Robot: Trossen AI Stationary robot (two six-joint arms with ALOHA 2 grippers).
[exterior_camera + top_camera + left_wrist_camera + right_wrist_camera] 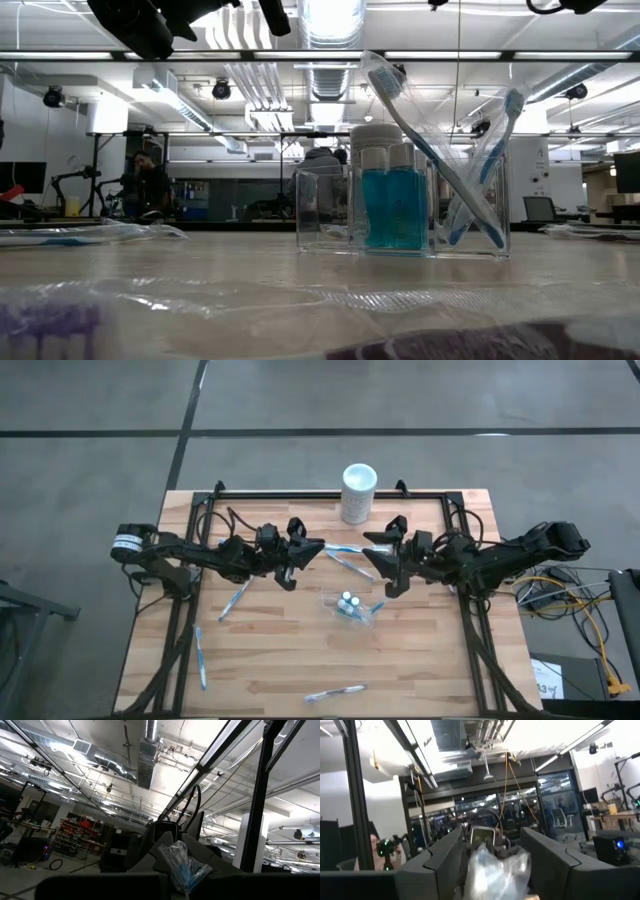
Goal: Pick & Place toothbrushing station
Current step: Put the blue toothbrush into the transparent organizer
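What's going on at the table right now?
Both arms meet above the middle of the wooden table, passing a plastic-wrapped toothbrush between them. The left claw is shut on one end of it; the right claw is open around the other. The clear cup already holds teal tubes and two toothbrushes. More wrapped toothbrushes lie loose on the table, and a white cylinder stands at the far edge.

bright ceiling strips glare overhead; wrist views soft, fgnd blurred.
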